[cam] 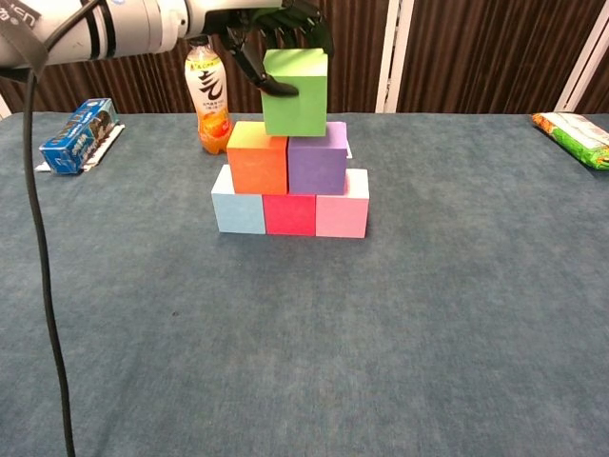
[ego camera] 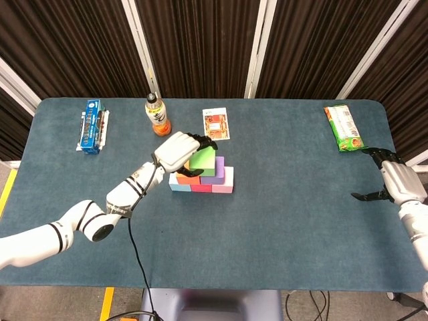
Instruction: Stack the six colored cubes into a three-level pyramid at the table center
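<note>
With light blue, red and pink cubes below and orange and purple above them, my left hand (cam: 271, 43) grips the green cube (cam: 295, 92) at the apex, unreleased, while my right hand (ego camera: 394, 179) rests aside, fingers apart, holding nothing.

Six cubes (cam: 290, 181), one bottle (cam: 207, 100), two snack packets (ego camera: 344, 128), one printed card.

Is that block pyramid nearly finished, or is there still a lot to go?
Nearly finished. The bottom row, light blue cube, red cube and pink cube, is laid. The orange cube and purple cube sit on it. The left hand holds the green cube on top of those two. Only letting go remains. The right hand waits empty at the table's edge.
</note>
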Controlling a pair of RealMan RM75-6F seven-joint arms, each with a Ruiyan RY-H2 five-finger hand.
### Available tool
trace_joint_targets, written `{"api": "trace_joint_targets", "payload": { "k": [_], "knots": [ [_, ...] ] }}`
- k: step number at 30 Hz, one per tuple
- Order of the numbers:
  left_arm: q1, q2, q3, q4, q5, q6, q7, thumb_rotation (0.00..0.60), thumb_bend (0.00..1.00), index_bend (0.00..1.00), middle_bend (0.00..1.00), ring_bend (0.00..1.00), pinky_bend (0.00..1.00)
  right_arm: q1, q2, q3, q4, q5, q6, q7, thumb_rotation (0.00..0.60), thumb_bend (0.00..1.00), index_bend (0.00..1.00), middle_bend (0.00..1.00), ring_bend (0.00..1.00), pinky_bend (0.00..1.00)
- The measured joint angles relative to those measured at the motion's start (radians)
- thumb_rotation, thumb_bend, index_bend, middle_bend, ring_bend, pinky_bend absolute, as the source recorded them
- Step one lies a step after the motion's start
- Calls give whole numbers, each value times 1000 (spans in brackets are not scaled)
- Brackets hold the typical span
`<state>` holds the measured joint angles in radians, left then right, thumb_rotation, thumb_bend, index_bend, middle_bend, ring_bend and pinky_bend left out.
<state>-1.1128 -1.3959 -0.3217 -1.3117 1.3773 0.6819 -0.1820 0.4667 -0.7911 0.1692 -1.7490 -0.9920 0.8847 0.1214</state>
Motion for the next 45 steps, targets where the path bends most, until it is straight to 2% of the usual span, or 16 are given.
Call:
{"api": "trace_joint_targets", "payload": {
  "k": [14, 45],
  "knots": [
    [-16, -7, 18, 3, -78, -16, 23, 600, 340, 350, 339, 344, 409, -7, -5, 8, 21, -1, -15, 12, 600, 68, 227, 186, 0, 0],
    [-21, -5, 47, 9, -119, -11, 35, 600, 337, 339, 333, 343, 404, -8, -15, 20, 35, 10, -29, 2, 600, 68, 226, 186, 0, 0]
  ]
}}
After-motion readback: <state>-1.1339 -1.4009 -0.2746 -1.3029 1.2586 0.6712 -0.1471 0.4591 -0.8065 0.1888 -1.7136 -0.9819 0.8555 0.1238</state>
